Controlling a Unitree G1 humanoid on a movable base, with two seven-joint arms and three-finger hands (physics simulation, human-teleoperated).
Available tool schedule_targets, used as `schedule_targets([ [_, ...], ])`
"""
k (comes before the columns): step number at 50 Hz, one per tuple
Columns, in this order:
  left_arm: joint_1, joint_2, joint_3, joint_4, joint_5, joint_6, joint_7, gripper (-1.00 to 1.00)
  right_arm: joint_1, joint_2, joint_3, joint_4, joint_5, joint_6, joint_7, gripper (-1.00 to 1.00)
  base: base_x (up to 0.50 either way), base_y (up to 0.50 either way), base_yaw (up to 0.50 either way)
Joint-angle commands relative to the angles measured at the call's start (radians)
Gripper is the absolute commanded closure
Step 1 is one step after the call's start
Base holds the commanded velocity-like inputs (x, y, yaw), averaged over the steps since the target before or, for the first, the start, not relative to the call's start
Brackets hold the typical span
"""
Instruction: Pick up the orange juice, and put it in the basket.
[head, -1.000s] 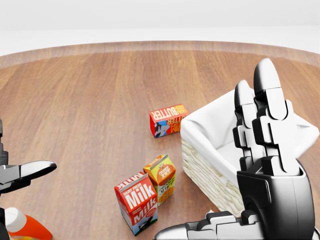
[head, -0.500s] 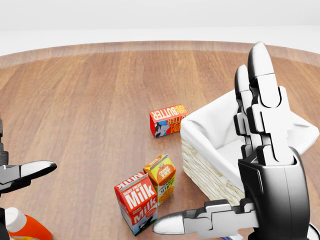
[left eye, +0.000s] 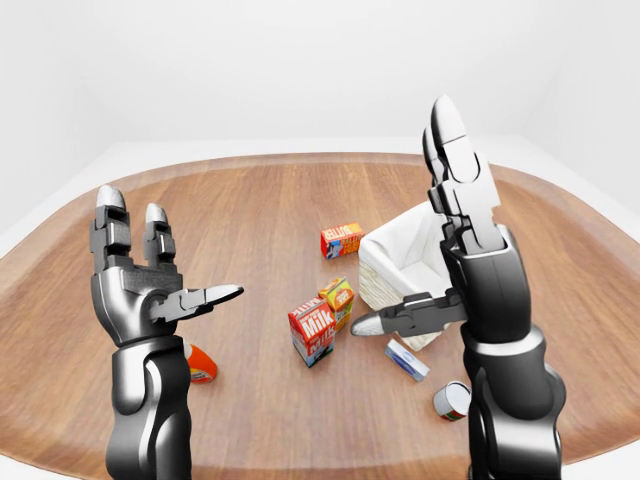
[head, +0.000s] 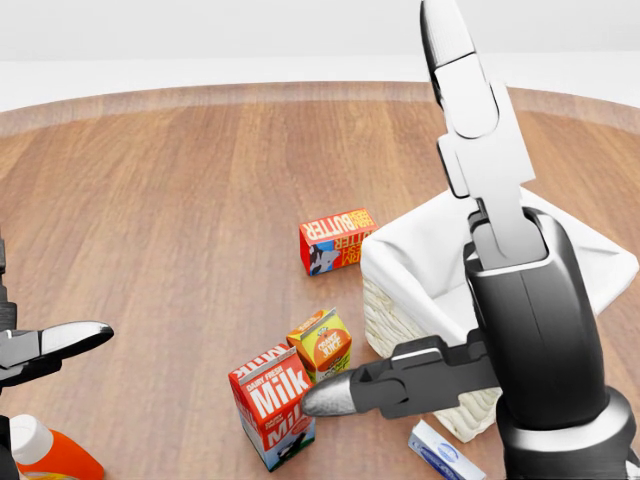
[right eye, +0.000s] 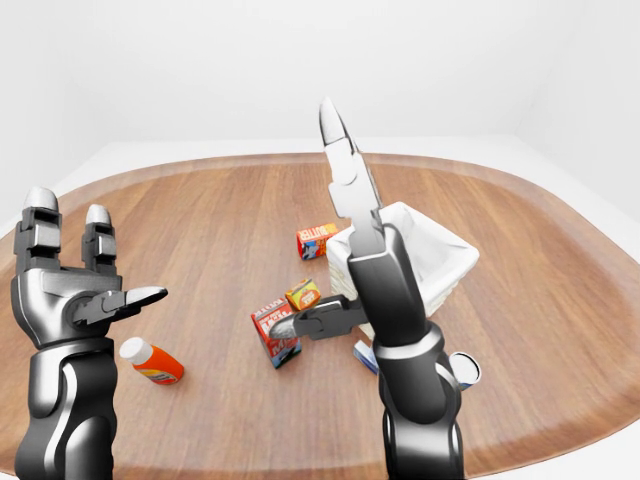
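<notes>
Fingers (left eye: 455, 160) of both our hands spread, empty; orange juice (head: 322, 357), lower centre, looks light, stiff—we'd pinch its flat sides.

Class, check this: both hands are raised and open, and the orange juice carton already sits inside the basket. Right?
Not quite. The orange juice carton stands on the wooden table beside the milk carton, outside the basket, as the head view shows. The left hand and right hand are indeed raised and open.
</notes>
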Motion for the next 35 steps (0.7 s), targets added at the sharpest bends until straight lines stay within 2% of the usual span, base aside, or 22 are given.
schedule_targets([
  [1, 0.0, 0.0, 0.0, 0.0, 0.0, 0.0, 0.0, -1.0, -0.128, -0.008, -0.058, 0.052, -0.067, 0.0, 0.082, -1.0, 0.0, 0.0, 0.0],
  [10, 0.0, 0.0, 0.0, 0.0, 0.0, 0.0, 0.0, -1.0, -0.158, -0.017, -0.074, 0.08, -0.089, 0.0, 0.116, -1.0, 0.0, 0.0, 0.0],
  [20, 0.0, 0.0, 0.0, 0.0, 0.0, 0.0, 0.0, -1.0, -0.217, -0.04, -0.087, 0.129, -0.139, 0.0, 0.207, -1.0, 0.0, 0.0, 0.0],
  [29, 0.0, 0.0, 0.0, 0.0, 0.0, 0.0, 0.0, -1.0, -0.331, -0.069, -0.101, 0.212, -0.218, 0.0, 0.304, -1.0, 0.0, 0.0, 0.0],
  [35, 0.0, 0.0, 0.0, 0.0, 0.0, 0.0, 0.0, -1.0, -0.353, -0.076, -0.109, 0.25, -0.255, 0.0, 0.345, -1.0, 0.0, 0.0, 0.0],
])
